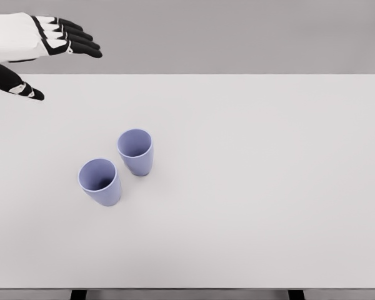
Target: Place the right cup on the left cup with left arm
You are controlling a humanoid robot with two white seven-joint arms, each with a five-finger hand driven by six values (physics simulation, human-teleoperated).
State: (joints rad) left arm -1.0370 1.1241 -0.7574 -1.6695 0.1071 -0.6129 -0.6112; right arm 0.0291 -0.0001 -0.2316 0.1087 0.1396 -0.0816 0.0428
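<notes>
Left hand (40,40) hovers over the table's (269,187) far left corner — fingers spread, empty — well apart from both cups: right cup (136,152), left cup (100,182).

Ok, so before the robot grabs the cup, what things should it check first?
1. Left hand is free: ok, fingers spread, holding nothing.
2. Right cup stands upright, mouth up: ok.
3. Left cup stands upright, mouth open to take the other: ok.
4. Cups stand apart, so fingers may fit around one: ok, a small gap shows.
5. Hand is near the right cup: not ok, it hangs over the table's far left corner.
6. Right arm out of the way: ok, none in view.
</notes>
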